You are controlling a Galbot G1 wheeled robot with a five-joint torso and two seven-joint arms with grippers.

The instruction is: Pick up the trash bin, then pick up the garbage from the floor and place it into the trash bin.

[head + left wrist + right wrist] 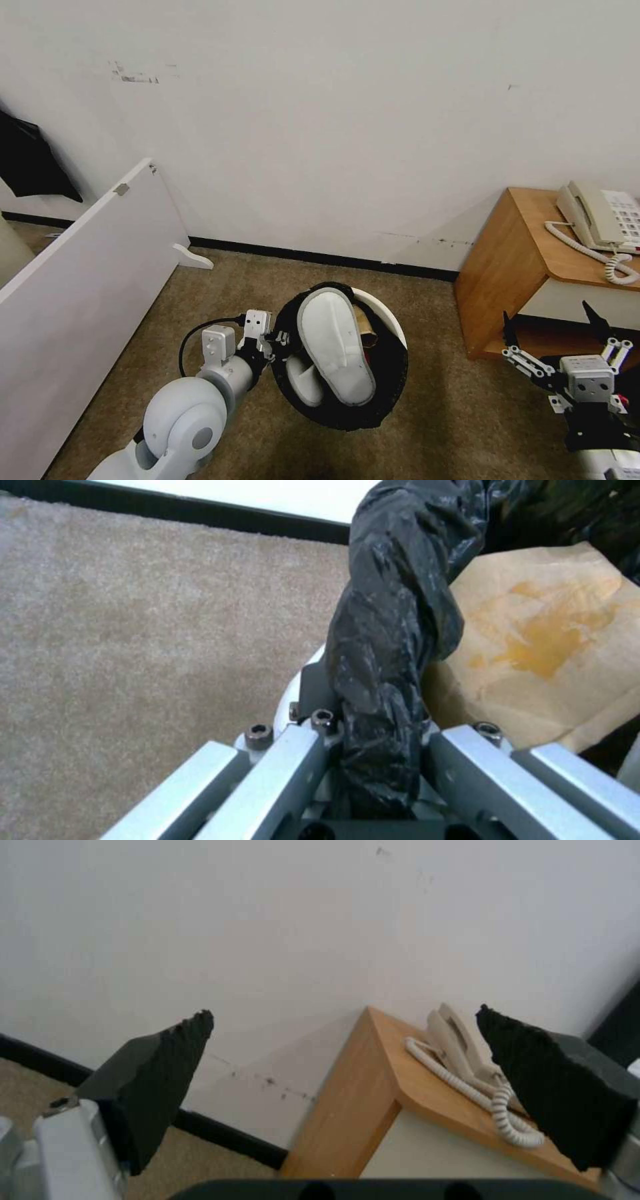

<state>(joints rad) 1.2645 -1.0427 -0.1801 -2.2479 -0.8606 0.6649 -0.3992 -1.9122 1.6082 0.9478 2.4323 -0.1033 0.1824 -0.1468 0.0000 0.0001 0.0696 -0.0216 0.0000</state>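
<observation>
Overhead, blank white wall (347,120) with a black baseboard (320,257), brown carpet (220,287) below. Leaning at the left, a long white panel (87,267); at the right, a wooden side table (527,260) against the wall, carrying a beige corded telephone (600,217). Held off the carpet at centre, the trash bin (385,310), its white side showing behind the crinkled black bag (387,645) folded over its rim. Stuffed inside, two white slippers, the larger slipper (337,347) sole-up across the opening, a second slipper (305,380) beneath it, and a brown paper bag (547,640) with a yellowish stain. Clamped on the bin's near-left rim, the left gripper (275,341), fingers closed over plastic and bag together. Raised in front of the side table, well apart from the bin, the right gripper (557,323), black fingers (160,1075) spread wide, nothing between them.
</observation>
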